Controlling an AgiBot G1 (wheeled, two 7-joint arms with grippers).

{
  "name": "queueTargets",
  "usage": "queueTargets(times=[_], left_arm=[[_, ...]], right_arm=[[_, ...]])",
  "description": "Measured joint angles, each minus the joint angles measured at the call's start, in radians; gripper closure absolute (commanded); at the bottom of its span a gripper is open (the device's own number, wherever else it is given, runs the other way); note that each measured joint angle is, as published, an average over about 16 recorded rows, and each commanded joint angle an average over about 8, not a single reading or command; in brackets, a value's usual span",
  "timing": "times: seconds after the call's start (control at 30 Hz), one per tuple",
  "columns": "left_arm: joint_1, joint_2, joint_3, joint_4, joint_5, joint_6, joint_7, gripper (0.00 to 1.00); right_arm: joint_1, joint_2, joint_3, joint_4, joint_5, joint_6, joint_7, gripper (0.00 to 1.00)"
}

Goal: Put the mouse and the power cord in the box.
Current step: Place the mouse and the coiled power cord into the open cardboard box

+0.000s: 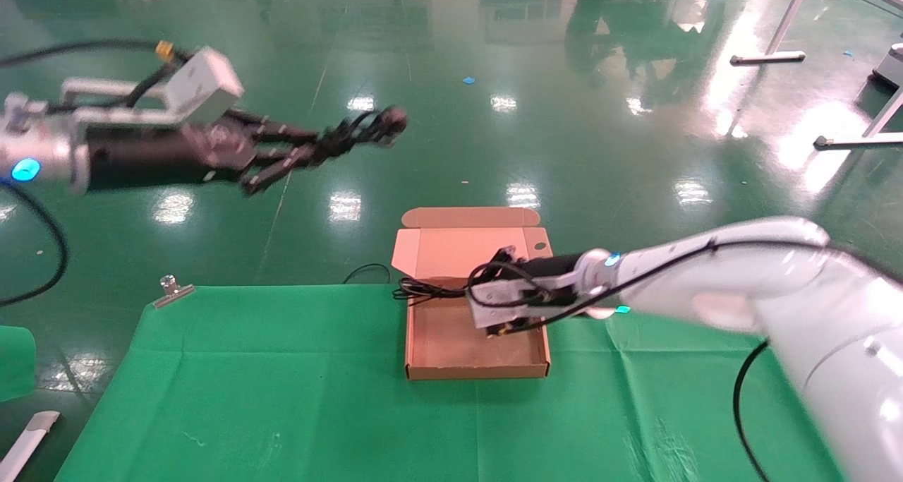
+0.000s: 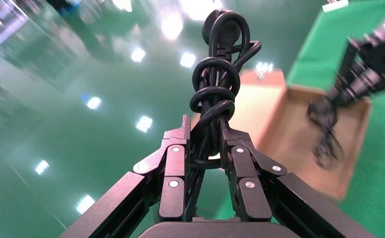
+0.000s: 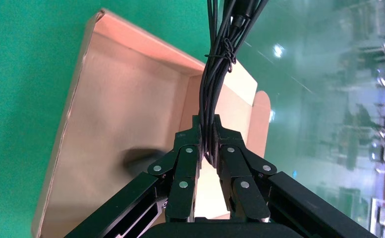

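Observation:
My left gripper (image 1: 331, 143) hangs high over the floor to the far left of the table, shut on the power cord (image 1: 377, 123). In the left wrist view the coiled power cord (image 2: 217, 74) sticks out past the left gripper (image 2: 205, 124), plug end outermost. The open box (image 1: 473, 372) lies on the green cloth with its lid (image 1: 451, 245) folded back. My right gripper (image 1: 487, 274) is over the box's far part, shut on the mouse's thin tied cable (image 3: 215, 74). Loops of that cable (image 1: 423, 289) hang past the box's left wall. I can make out the mouse body.
The green cloth (image 1: 282, 383) covers the table, with a metal clip (image 1: 173, 290) at its far left corner. Beyond lies glossy green floor, with white frame legs (image 1: 769, 57) at the far right. The dark mouse body shows against the box floor (image 3: 131, 99) below the right gripper (image 3: 206, 124).

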Motion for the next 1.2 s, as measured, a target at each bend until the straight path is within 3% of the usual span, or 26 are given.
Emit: queueTargets(times=[0.4,0.63,0.67,0.7,1.2], left_arm=[[0.033,-0.068,0.000,0.004,0.001,0.046,0.029,1.00],[0.041,-0.083,-0.001,-0.008,-0.001,0.060,0.044,1.00],[0.041,-0.084,-0.001,-0.010,-0.001,0.061,0.046,1.00],[0.042,-0.085,-0.001,-0.012,0.000,0.062,0.048,1.00],[0.038,-0.018,0.018,-0.043,0.028,0.039,0.045,1.00]], right_arm=[[-0.105,-0.001,-0.114,0.077,0.115,0.157,0.166,0.98],[-0.117,0.001,-0.185,0.076,0.156,0.190,0.247,0.13],[-0.117,0.001,-0.195,0.076,0.160,0.194,0.255,0.03],[-0.117,0.001,-0.205,0.076,0.164,0.197,0.263,0.00],[-0.081,0.015,-0.273,0.029,0.250,0.231,0.314,0.00]])
